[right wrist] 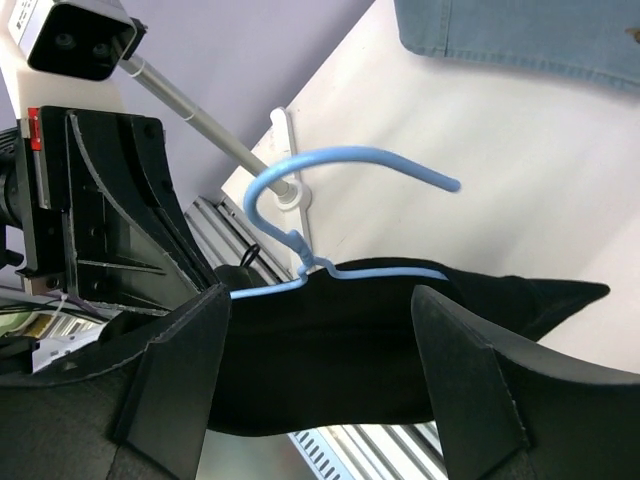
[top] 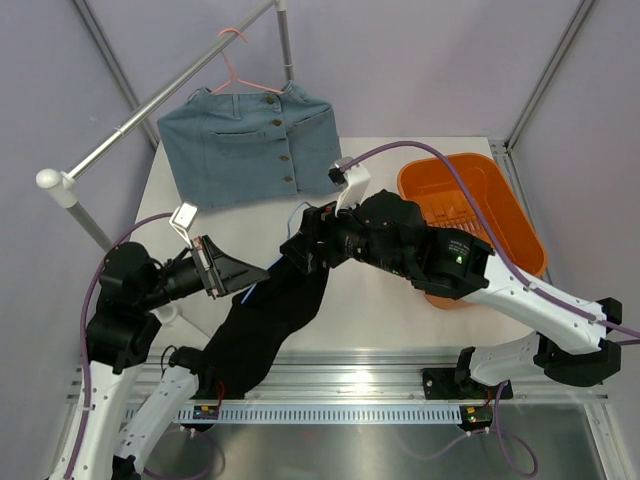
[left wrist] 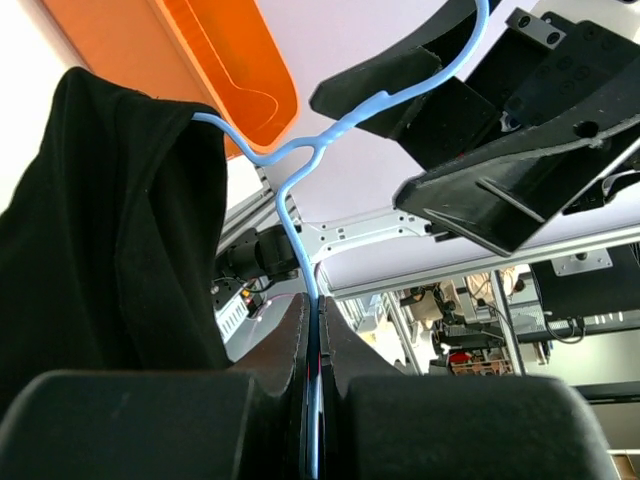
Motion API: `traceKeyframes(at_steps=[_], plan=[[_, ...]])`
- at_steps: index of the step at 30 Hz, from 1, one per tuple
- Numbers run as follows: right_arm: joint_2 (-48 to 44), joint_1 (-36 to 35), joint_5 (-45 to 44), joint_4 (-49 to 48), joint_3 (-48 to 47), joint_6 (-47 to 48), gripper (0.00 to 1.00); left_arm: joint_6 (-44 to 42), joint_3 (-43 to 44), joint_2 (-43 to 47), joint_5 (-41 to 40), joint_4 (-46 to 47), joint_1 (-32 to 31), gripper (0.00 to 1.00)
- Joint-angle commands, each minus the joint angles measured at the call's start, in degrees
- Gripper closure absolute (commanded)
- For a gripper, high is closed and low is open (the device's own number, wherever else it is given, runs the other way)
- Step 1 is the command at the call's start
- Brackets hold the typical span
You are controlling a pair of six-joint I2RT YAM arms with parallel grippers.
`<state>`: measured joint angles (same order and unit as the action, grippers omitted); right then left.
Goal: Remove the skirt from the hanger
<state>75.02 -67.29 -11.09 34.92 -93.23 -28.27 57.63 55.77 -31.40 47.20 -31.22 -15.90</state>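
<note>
- Black cloth is filling the lower middle of the top view: the black skirt (top: 265,320) is hanging from between the two grippers down toward the near edge of the table (top: 380,300).
- The skirt is sitting on the blue hanger (left wrist: 290,200). It is draped over one shoulder of the hanger at the left of the left wrist view, while the hook is curling away toward the upper right.
- The left gripper (left wrist: 312,310) is pinching the hanger's thin wire, with its fingers pressed together on it at the bottom centre of the left wrist view.
- The right gripper (right wrist: 320,300) is standing spread, its two fingers wide apart in the lower part of the right wrist view. The skirt's top edge and the hanger's bar are lying between and beyond them, and I cannot tell whether either finger is touching the cloth.
- In the top view the right gripper is hovering at the skirt's upper end, near the centre of the frame and just right of the left gripper.
- A denim skirt (top: 250,145) is hanging on a pink hanger (top: 235,70) from the rail (top: 150,110) in the upper left of the top view, well apart from the black skirt.
- An orange basket (top: 480,210) is sitting on the table at the right of the top view, partly behind the right arm.
</note>
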Motion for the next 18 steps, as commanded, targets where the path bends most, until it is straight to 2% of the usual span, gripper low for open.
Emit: traceKeyframes(at_steps=[1, 6, 10, 18], plan=[[0.3, -2.23, -5.68, -5.64, -1.17, 2.61, 0.2, 2.14, 0.84, 1.07, 3.51, 2.22, -0.45, 1.0], [1.53, -3.64, -9.03, -7.23, -0.9, 3.93, 0.23, 3.81, 0.31, 1.69, 4.48, 3.98, -0.62, 1.0], [2.67, -4.43, -11.05, -8.81, 0.06, 4.01, 0.3, 5.91, -0.13, 1.95, 5.18, 5.82, -0.62, 1.0], [2.85, -5.84, -13.25, -13.2, 3.75, 4.19, 0.39, 7.76, -0.13, 1.95, 5.89, 8.1, -0.71, 1.0]])
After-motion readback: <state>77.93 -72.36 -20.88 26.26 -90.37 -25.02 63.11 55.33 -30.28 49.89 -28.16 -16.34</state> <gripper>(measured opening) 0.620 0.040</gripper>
